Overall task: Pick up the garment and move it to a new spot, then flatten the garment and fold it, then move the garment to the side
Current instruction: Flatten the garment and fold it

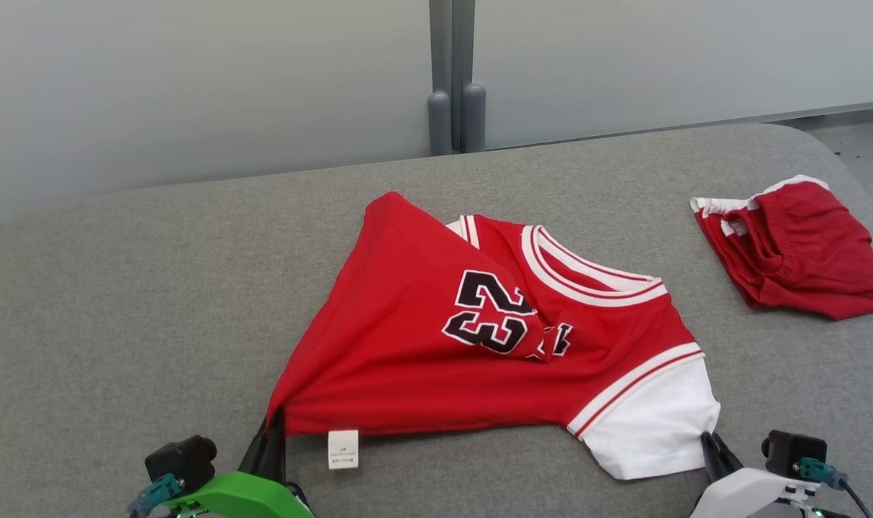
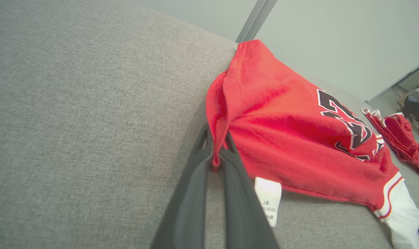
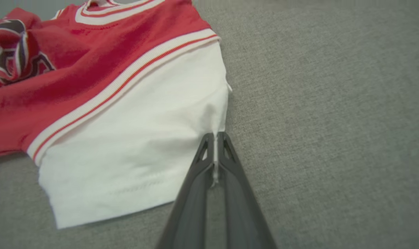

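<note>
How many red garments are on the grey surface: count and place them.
2. The jersey lies centrally; the smaller bunched red garment lies far right. Anything beneath them would be hidden.

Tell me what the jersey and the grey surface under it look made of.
The jersey: soft knit cloth, matte, likely synthetic or cotton; it drapes and creases, with ribbed trim. The grey surface: matte woven upholstery fabric, its flecked weave visible.

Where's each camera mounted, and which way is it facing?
Head: on the head, facing forward and down at the jersey on the grey surface; left pincer and right pincer at the bottom corners.
Left wrist: along the left pincer, shut on the red hem.
Right wrist: along the right pincer, shut on the white sleeve.
Shared: head and left wrist both show the red shorts.
</note>
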Tool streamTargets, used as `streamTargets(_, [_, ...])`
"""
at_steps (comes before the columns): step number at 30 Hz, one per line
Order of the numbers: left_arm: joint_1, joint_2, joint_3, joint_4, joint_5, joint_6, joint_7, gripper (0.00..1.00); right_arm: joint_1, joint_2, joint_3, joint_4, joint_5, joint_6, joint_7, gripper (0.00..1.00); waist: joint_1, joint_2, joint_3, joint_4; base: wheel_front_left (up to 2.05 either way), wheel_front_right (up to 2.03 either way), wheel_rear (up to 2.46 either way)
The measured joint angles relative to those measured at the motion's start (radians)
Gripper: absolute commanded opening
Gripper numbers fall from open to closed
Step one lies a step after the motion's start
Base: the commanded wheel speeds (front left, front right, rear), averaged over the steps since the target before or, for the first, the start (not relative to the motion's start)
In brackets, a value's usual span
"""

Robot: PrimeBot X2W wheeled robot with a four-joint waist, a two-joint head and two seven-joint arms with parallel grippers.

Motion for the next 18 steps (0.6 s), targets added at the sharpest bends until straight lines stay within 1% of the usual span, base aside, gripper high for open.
streamTargets(3, [0.003,0.001,0.001,-0.003,-0.002,0.000,-0.001,0.00,-0.003,0.000,0.008,-0.023,0.021,0.000,-0.006,0.00,0.0000,0.0000,-0.002,-0.003,0.00,0.00,0.00])
streamTargets(7, [0.004,0.000,0.007,-0.021,-0.010,0.000,-0.008,0.00,-0.006,0.000,0.031,-0.108,0.086,0.000,-0.009,0.00,0.0000,0.0000,-0.006,-0.008,0.00,0.00,0.00])
streamTargets(13, [0.004,-0.010,0.034,-0.085,-0.047,-0.016,-0.017,0.00,-0.003,0.000,0.057,-0.318,0.184,0.000,0.014,0.00,0.0000,0.0000,-0.017,-0.010,0.00,0.00,0.00])
streamTargets(18, [0.003,-0.017,0.055,-0.178,-0.076,-0.025,-0.019,0.00,0.010,0.000,0.059,-0.519,0.265,0.000,0.053,0.00,0.0000,0.0000,-0.027,-0.007,0.00,0.00,0.00])
